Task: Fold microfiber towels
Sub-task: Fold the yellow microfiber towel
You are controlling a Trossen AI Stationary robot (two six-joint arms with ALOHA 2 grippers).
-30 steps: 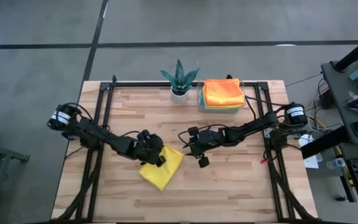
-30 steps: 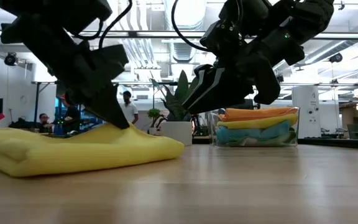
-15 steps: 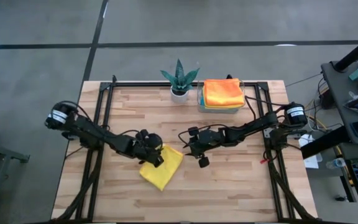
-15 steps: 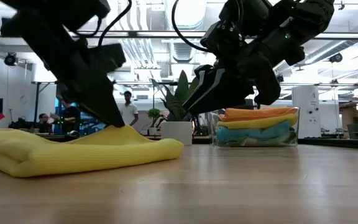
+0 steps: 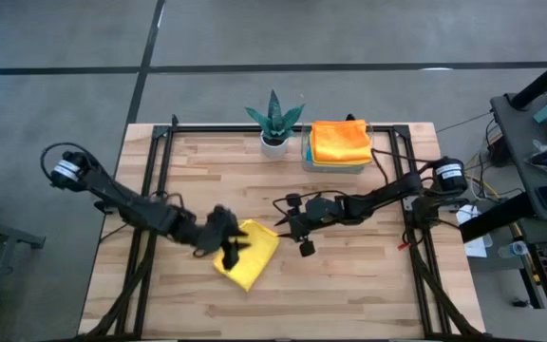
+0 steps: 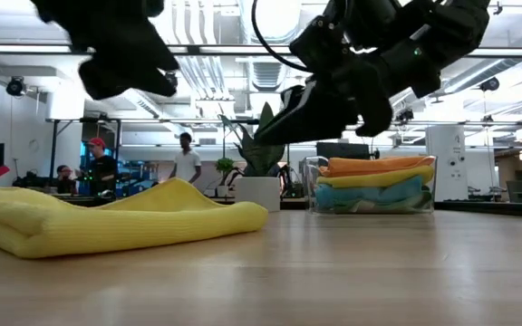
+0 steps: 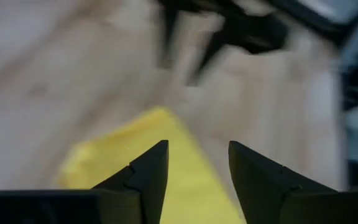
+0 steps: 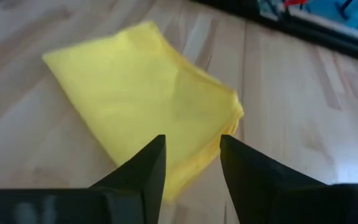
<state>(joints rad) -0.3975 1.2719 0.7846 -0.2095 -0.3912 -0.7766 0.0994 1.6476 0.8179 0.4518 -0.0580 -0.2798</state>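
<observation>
With the yellow microfiber towel (image 5: pixel 247 254) lying folded on the wooden table (image 5: pixel 349 275), I read both arms as clear of it and neither holding anything. My left gripper (image 5: pixel 227 242) sits above the towel's far-left edge, lifted off the fabric, fingers parted to a moderate gap with nothing between them. My right gripper (image 5: pixel 301 231) hovers just beside the towel's far corner, fingers also apart and empty, positioned, I judge, to leave the fold undisturbed. The towel lies left of centre as a compact, thick, doubled-over rectangle, edges roughly aligned, one rounded folded edge visible from table height. Other folded towels, orange (image 5: pixel 340 141) uppermost, are stacked in the clear plastic tray (image 5: pixel 308 160) at the far edge, beside the potted plant (image 5: pixel 274 121).
</observation>
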